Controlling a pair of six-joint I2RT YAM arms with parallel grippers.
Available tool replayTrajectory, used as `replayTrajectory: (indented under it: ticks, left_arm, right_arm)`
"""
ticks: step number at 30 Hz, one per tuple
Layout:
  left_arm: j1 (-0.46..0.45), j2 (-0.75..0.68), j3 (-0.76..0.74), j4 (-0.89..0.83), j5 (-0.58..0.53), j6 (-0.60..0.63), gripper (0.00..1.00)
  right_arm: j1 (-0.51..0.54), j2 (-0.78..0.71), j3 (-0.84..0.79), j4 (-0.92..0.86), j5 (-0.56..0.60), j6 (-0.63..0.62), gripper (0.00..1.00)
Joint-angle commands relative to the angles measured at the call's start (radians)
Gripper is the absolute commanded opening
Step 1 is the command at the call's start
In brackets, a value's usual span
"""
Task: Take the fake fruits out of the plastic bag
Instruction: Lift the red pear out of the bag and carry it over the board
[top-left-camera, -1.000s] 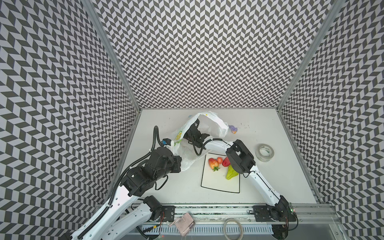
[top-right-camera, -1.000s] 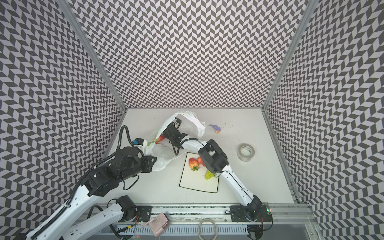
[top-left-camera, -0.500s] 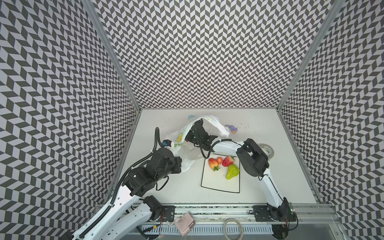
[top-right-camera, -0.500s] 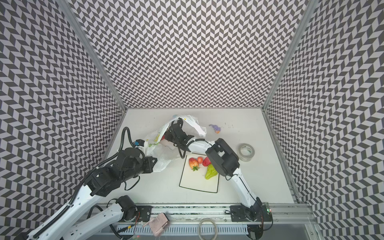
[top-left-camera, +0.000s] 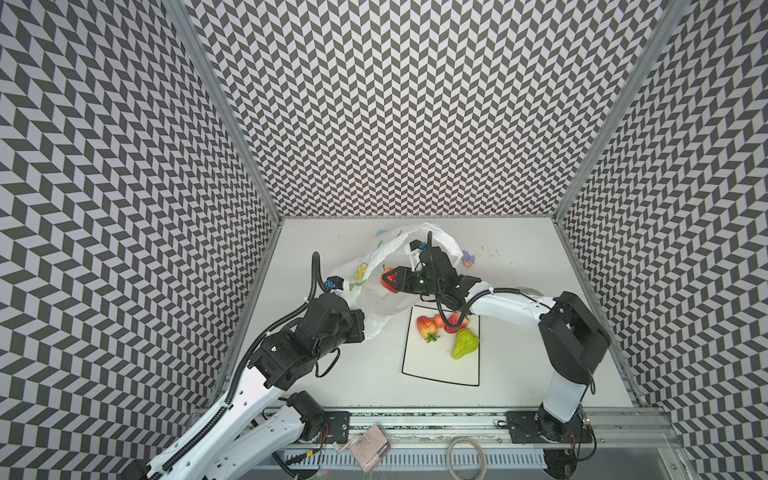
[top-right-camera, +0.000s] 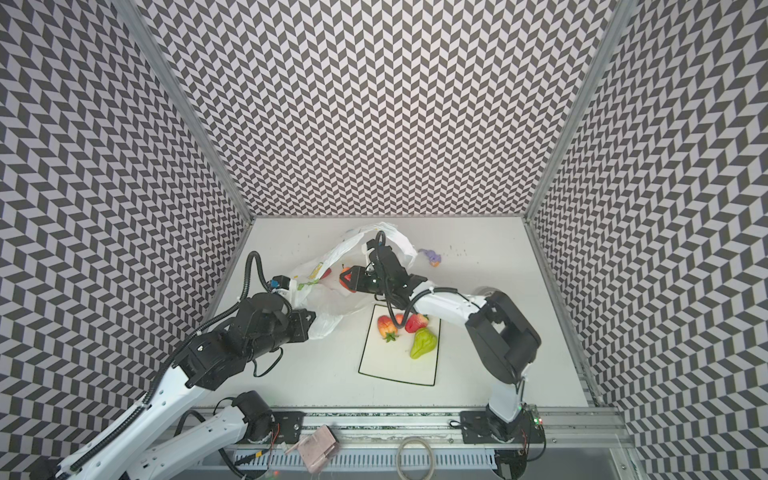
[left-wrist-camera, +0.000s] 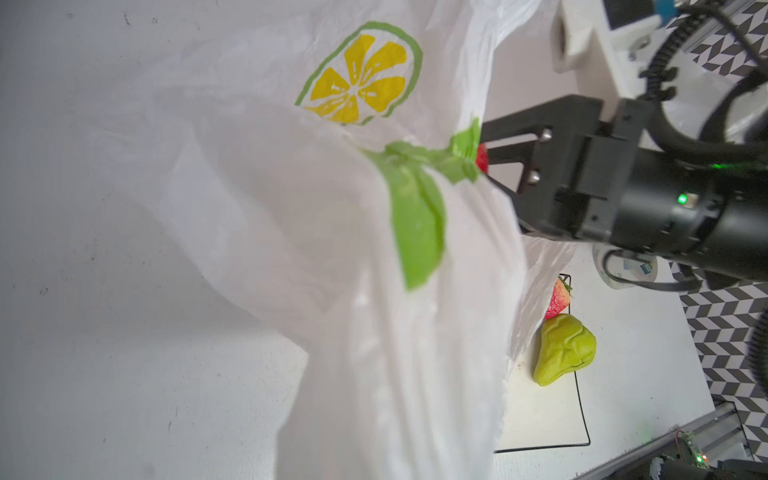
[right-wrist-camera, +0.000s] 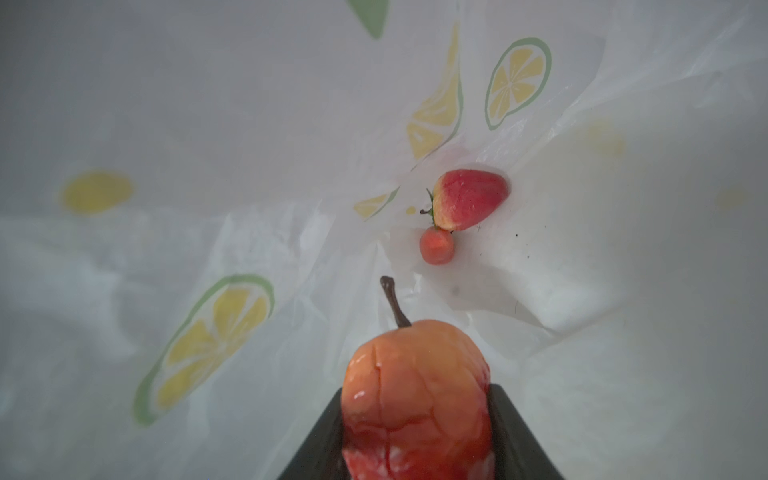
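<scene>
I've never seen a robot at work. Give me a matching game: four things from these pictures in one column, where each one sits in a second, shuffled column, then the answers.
Things
1. green pear
2. red fruit with a stem
3. small round orange fruit
4. purple toy

Places
A. lying inside the bag
B. on the table, beside the bag
C. on the plate
D. clamped in the right gripper

Pairs: 1-C, 2-D, 3-A, 4-B

A robotics lab cell: black-and-white chevron-patterned wall panels enclose a white tabletop, with white-and-black robot arms bolted to a grey aluminium rail.
</scene>
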Motion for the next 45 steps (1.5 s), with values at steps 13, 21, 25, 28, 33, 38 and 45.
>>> replayTrajectory:
  ticks: [13, 21, 25, 28, 33, 38, 45]
  left_arm:
    - [-0.003, 0.006, -0.009, 0.042, -0.030, 0.001, 0.00]
    - [-0.002, 0.005, -0.016, 0.050, -0.026, -0.007, 0.00]
    - [-0.003, 0.004, -0.015, 0.043, -0.027, -0.015, 0.00]
    - [-0.003, 0.002, -0.020, 0.034, -0.026, -0.022, 0.00]
    - [-0.003, -0.004, -0.023, 0.022, -0.026, -0.036, 0.00]
    - [-0.003, -0.017, -0.023, 0.009, -0.025, -0.050, 0.00]
    - [-0.003, -0.019, -0.022, -0.013, -0.021, -0.059, 0.00]
  right_arm:
    - [0.063, -0.597, -0.449, -0.236, 0.135, -0.398, 0.26]
    - [0.234, -0.655, -0.568, -0.260, 0.312, -0.593, 0.27]
    - [0.290, -0.593, -0.575, -0.184, 0.356, -0.645, 0.28]
    - [0.302, -0.523, -0.552, -0.124, 0.380, -0.639, 0.29]
    - [0.315, -0.417, -0.554, 0.015, 0.412, -0.529, 0.29]
    - [0.336, -0.327, -0.543, 0.091, 0.482, -0.463, 0.30]
    - [0.336, -0.235, -0.564, 0.183, 0.502, -0.444, 0.37]
